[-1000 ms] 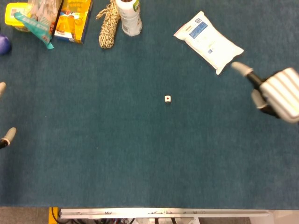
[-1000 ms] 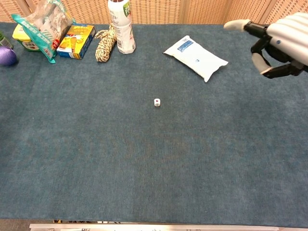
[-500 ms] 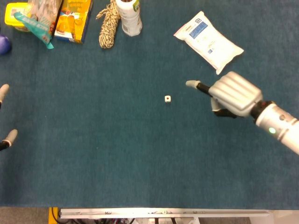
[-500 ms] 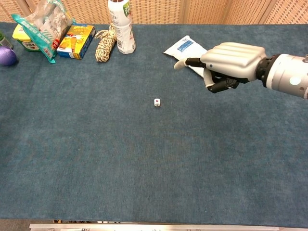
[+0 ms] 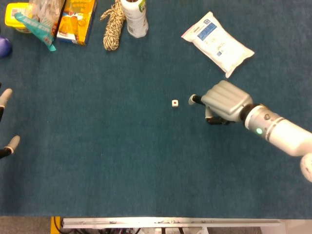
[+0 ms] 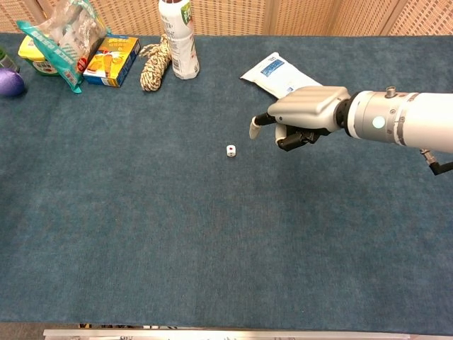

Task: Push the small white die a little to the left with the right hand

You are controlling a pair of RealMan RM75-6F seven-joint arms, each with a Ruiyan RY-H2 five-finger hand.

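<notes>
The small white die (image 5: 174,103) (image 6: 231,150) lies alone on the blue cloth near the table's middle. My right hand (image 5: 222,101) (image 6: 304,113) hovers low just to the right of it, one finger stretched toward the die and the others curled in, holding nothing. That fingertip (image 5: 192,98) (image 6: 254,127) stands a short gap from the die, not touching it. Of my left hand, only two spread fingertips (image 5: 12,143) show at the head view's left edge, far from the die.
A white pouch (image 5: 217,43) (image 6: 287,83) lies behind the right hand. Along the back left stand a bottle (image 5: 134,17), a rope bundle (image 5: 113,27), an orange box (image 5: 75,22), a snack bag (image 5: 39,22) and a purple ball (image 5: 4,46).
My right hand has swept in from the right edge leftward and down toward the die. The die has not moved. The left fingertips have barely shifted.
</notes>
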